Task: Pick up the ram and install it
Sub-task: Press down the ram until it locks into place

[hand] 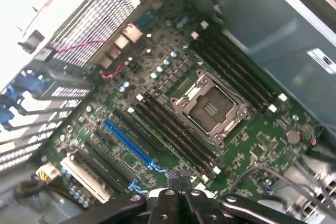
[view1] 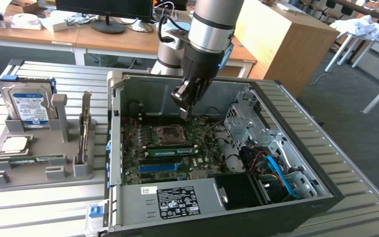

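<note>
A: Slatted grey metal bench (view1: 38, 212) nearest, bearing open black computer case (view1: 321, 197) on its side. Laid so for reach from above?

B: Judged so. Long blue plastic slot (view1: 166, 167) toward near side of board, vacant.

A: Location of ram?

B: Long slim green circuit-board stick (view1: 171, 151) just behind blue slot, on edge in a motherboard slot, level end to end. Taken as the ram, looks seated.

A: Pincer?

B: Dark two-fingered gripper (view1: 184, 112) above square silver processor socket (view1: 168, 133), beyond the stick and apart from it. Fingers pressed together, nothing between.

A: Other stick?

B: Matching green stick (view1: 38, 159) on edge in grey plastic fixture (view1: 25, 175), exterior view's left, well apart. Recessed, presumably against sliding.

A: Farthest?

B: Wooden desks (view1: 45, 34).
</note>
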You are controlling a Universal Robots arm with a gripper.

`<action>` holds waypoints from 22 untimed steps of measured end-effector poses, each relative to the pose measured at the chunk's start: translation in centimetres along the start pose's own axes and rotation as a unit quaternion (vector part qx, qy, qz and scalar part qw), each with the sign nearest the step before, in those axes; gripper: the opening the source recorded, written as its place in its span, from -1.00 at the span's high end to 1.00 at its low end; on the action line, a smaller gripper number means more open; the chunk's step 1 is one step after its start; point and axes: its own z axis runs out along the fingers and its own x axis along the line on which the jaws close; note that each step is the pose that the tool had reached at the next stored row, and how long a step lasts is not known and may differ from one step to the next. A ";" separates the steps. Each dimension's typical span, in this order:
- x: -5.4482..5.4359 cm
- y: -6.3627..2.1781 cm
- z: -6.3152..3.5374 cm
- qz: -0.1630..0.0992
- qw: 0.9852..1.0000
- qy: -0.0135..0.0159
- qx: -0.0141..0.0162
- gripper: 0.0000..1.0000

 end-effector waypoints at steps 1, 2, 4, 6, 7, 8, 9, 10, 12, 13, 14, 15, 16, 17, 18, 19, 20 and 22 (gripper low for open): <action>0.0 0.00 0.01 0.009 1.000 0.000 0.000 0.80; 0.0 0.00 0.01 0.018 1.000 0.000 0.000 0.80; 0.0 0.00 0.02 0.036 0.999 0.000 -0.001 0.80; 0.0 0.00 0.03 0.054 0.999 -0.001 -0.001 0.80; 0.0 0.00 0.04 0.062 0.998 -0.001 -0.001 0.80; 0.0 0.00 0.05 0.072 0.997 -0.001 -0.002 0.80; 0.0 0.00 0.05 0.081 0.997 -0.001 -0.002 0.80; 0.0 0.00 0.06 0.089 0.996 -0.001 -0.002 0.80; 0.0 0.00 0.07 0.107 0.994 -0.001 -0.002 0.80; 0.0 0.00 0.08 0.116 0.993 -0.001 -0.003 0.80; 0.0 0.00 0.09 0.125 0.992 -0.002 -0.003 0.80; 0.0 0.00 0.10 0.134 0.991 -0.002 -0.003 0.80; 0.0 0.00 0.11 0.143 0.990 -0.002 -0.003 0.80; 0.0 0.00 0.12 0.152 0.988 -0.002 -0.003 0.80; 0.0 0.00 0.13 0.161 0.987 -0.002 -0.004 0.80; 0.0 0.00 0.14 0.170 0.985 -0.002 -0.004 0.80; 0.0 0.00 0.15 0.179 0.984 -0.002 -0.004 0.80; 0.0 0.00 0.18 0.197 0.980 -0.002 -0.004 0.80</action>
